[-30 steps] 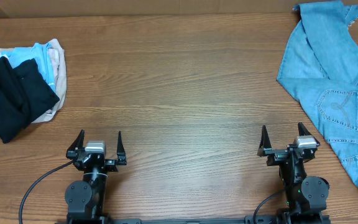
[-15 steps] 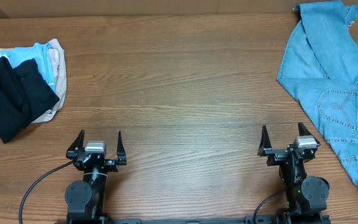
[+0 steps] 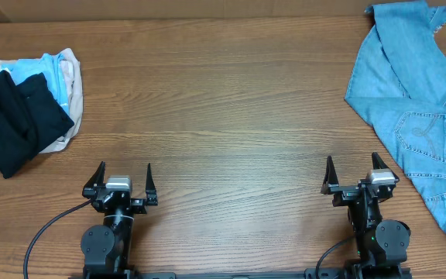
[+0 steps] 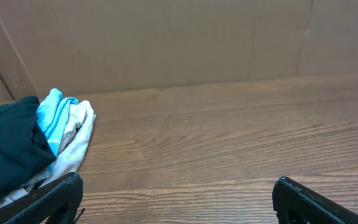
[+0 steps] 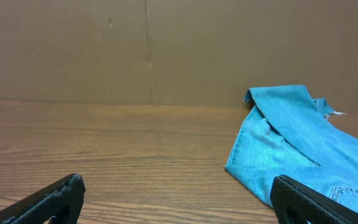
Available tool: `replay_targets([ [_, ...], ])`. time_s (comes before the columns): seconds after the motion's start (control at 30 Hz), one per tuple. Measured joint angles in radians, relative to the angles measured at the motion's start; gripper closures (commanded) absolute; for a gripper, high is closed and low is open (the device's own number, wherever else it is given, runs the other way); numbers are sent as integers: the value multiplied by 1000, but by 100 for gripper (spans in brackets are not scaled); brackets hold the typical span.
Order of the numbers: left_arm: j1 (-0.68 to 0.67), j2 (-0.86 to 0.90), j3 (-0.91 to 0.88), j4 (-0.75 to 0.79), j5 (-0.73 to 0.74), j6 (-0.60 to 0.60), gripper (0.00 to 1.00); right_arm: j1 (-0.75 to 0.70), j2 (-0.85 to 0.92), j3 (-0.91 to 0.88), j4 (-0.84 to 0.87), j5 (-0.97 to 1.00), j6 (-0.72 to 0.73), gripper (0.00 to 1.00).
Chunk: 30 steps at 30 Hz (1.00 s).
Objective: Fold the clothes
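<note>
The light blue denim jeans (image 3: 415, 108) lie spread along the table's right side, a stitched back pocket up and a frayed hem at the far right corner. They also show in the right wrist view (image 5: 297, 143), ahead and to the right. My right gripper (image 3: 352, 172) is open and empty near the front edge, just left of the jeans; its fingers frame bare wood (image 5: 176, 196). My left gripper (image 3: 124, 178) is open and empty at the front left, its fingers wide apart over bare wood (image 4: 176, 196).
A pile of a black garment (image 3: 10, 120) on small light blue and beige garments (image 3: 56, 74) lies at the table's left edge, also in the left wrist view (image 4: 17, 143). A brown cardboard wall (image 4: 166, 37) stands behind the wooden table (image 3: 215, 116).
</note>
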<state>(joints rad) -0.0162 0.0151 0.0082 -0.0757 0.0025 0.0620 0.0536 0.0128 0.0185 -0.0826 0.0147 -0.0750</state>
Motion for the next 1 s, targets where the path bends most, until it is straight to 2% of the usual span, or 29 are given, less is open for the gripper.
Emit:
replay_targets([
  [0.4, 0, 0, 0, 1, 0, 0, 0, 0, 0, 0, 62, 11, 18, 0],
  [0.7, 0, 0, 2, 17, 5, -108, 0, 0, 0, 36, -86, 46, 94, 0],
  [0.83, 0, 0, 38, -49, 6, -151, 0, 0, 7, 108, -156, 64, 116, 0],
  [1.0, 0, 8, 175, -174, 8, -169, 0, 0, 82, 211, -206, 79, 162, 0],
])
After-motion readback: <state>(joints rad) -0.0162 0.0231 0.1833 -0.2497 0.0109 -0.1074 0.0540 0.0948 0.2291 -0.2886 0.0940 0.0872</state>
